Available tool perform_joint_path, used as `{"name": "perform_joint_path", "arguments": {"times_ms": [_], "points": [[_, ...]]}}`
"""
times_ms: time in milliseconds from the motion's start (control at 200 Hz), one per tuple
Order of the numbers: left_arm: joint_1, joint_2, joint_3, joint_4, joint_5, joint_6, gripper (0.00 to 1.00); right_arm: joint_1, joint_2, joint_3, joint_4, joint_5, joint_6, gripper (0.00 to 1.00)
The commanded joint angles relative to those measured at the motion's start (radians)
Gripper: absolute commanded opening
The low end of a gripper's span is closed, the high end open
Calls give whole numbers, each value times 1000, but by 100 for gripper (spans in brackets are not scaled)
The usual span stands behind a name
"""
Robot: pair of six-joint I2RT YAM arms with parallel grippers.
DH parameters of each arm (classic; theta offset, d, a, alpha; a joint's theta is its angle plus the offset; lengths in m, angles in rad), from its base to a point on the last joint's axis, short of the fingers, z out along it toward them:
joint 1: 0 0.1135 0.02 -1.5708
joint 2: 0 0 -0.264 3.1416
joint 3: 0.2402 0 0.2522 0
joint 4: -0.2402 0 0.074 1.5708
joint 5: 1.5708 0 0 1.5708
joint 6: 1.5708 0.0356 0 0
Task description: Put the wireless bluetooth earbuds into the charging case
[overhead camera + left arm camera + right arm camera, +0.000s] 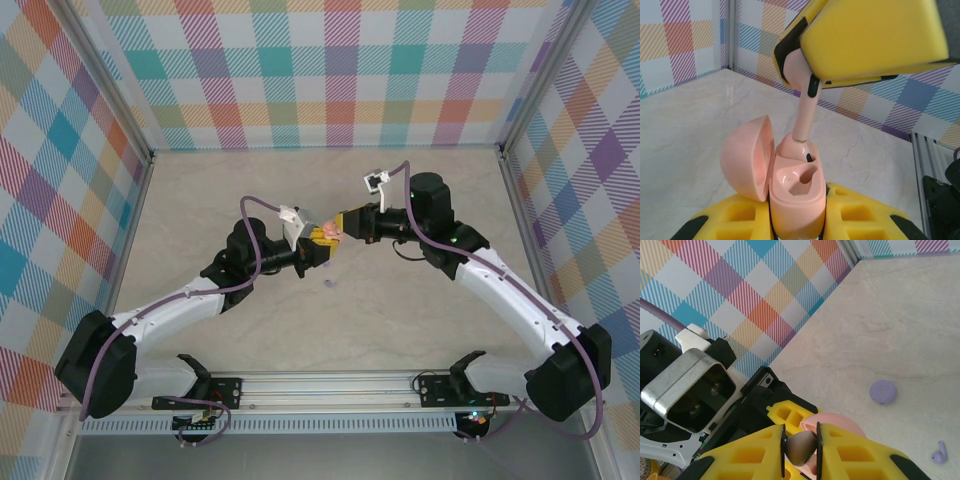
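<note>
My left gripper (pixel 316 248) (pixel 797 222) is shut on the pale pink charging case (pixel 796 200), held upright with its lid (pixel 746 159) swung open to the left. My right gripper (pixel 341 227) (pixel 800 442) is shut on a pale pink earbud (pixel 800 451). In the left wrist view that earbud (pixel 805 112) hangs stem-down, its tip touching the far slot of the case. The near slot (pixel 802 179) is empty. A purple earbud (pixel 939 454) lies on the table.
A round purple disc (pixel 883 391) lies on the marble tabletop (pixel 900 315) close to the purple earbud. Both arms meet above the middle of the table (pixel 400 310). Checked walls (pixel 340 70) enclose the back and both sides.
</note>
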Motion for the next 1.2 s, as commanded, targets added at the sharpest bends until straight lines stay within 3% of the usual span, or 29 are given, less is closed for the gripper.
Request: {"name": "perform_joint_path", "arguments": {"times_ms": [0, 425, 1195], "points": [[-22, -36, 10, -6, -25, 62, 13, 9, -14, 37, -17, -17, -29, 24], [-26, -50, -7, 10, -71, 247, 11, 11, -39, 45, -52, -18, -46, 24], [-26, -35, 16, 13, -26, 227, 11, 13, -13, 39, -30, -42, -37, 24]]}}
